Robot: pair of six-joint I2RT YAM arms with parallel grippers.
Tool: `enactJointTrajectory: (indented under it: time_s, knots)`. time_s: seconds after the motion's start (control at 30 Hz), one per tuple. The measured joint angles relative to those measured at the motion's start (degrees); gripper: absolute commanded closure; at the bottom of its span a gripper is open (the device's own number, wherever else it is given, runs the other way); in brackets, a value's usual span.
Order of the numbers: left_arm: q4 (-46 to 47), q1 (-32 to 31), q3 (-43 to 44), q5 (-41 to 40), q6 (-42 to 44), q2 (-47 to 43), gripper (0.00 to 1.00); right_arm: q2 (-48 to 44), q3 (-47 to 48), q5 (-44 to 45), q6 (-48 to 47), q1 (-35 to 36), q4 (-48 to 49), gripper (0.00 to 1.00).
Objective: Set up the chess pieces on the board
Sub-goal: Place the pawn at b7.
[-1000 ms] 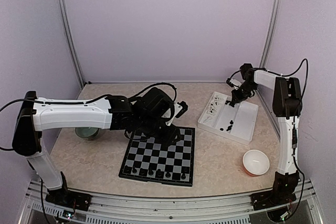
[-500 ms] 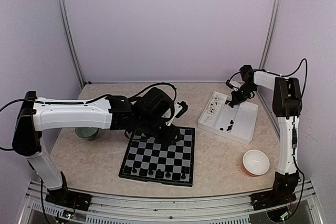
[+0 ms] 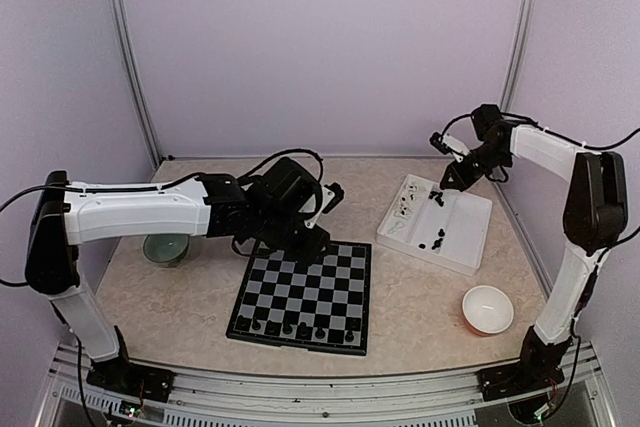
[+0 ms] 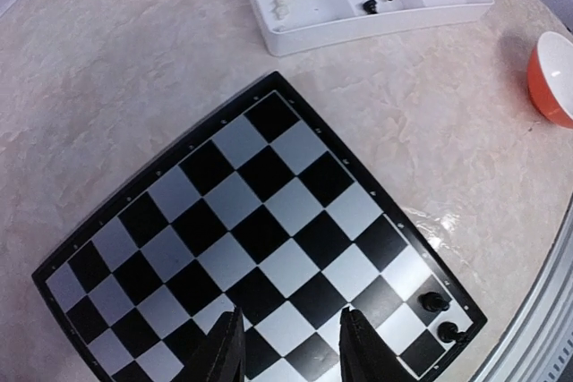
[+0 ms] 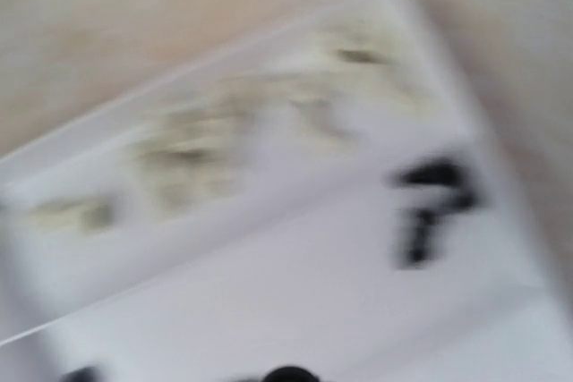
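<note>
Right claw (image 3: 447, 185) raised above tray (image 3: 466, 229), left claw (image 4: 291, 351) parted over board (image 4: 260, 221)

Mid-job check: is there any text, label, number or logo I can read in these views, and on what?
None can be read.
Black and light grey chessboard: border shows only small pale dots, no letters or digits.
White compartment tray, orange bowl, left arm, right arm: no markings visible.
Right wrist view: too blurred to read.
</note>
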Motion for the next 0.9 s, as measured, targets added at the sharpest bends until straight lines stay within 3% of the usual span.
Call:
enactJointTrajectory:
  time_s: [0.27, 0.57, 0.9]
  knots:
    - [1.36, 12.46, -3.26, -3.17, 3.58, -3.32, 0.63, -10.16, -14.73, -7.61, -5.97, 17.84, 1.44, 0.93]
    - [8.92, 25.09, -12.61, -4.79, 4.81, -11.08, 0.62, -10.03, -14.51, -10.73, -11.21, 35.93, 2.05, 0.91]
    - [14.08, 27.39, -16.48, -4.85, 4.59, -14.23, 0.62, -3.82, -16.79, -9.38, -16.0, 48.46, 1.75, 0.89]
